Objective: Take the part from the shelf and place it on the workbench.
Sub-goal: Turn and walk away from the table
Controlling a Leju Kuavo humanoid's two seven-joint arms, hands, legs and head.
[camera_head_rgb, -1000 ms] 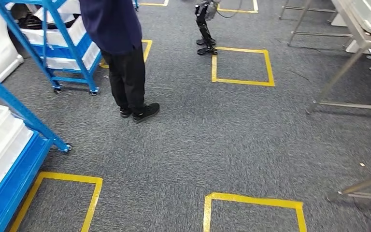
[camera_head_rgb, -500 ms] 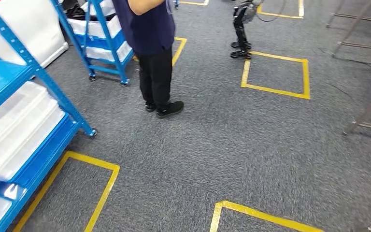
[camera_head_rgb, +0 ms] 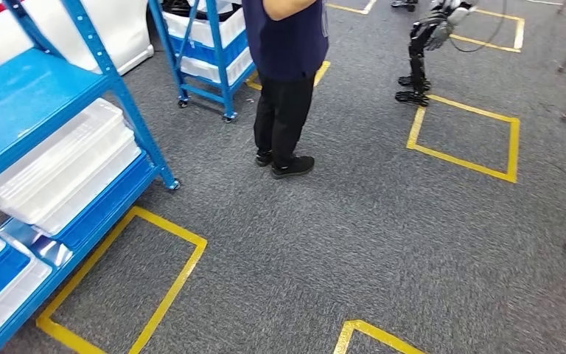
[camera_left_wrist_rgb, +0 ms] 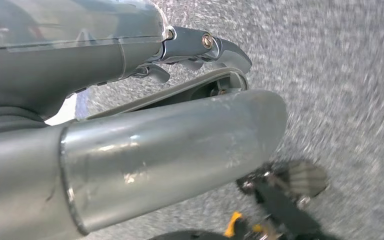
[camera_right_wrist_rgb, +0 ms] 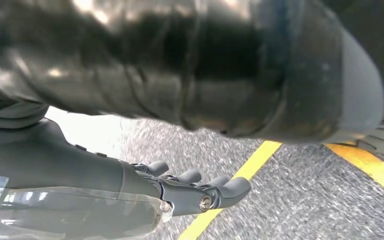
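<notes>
A blue shelf (camera_head_rgb: 37, 96) stands at the left of the head view, with flat white and blue trays (camera_head_rgb: 66, 169) on its bottom level. No part can be made out in the trays from here. My left hand (camera_left_wrist_rgb: 200, 50) hangs over grey carpet with its fingers stretched out and nothing in it. My right hand (camera_right_wrist_rgb: 195, 190) also hangs beside my body, its fingers extended and slightly apart over a yellow floor line, holding nothing.
A person (camera_head_rgb: 287, 44) in dark clothes stands on the carpet ahead, next to a second blue wheeled rack (camera_head_rgb: 206, 44) with white bins. Another robot's black legs (camera_head_rgb: 416, 59) stand by a yellow tape square (camera_head_rgb: 464, 158). Another tape square (camera_head_rgb: 169, 280) lies beside the shelf.
The camera has turned left: the whole scene has slid right, and the blue shelf with its trays now takes up more of the left side. The workbench legs have almost left the picture.
</notes>
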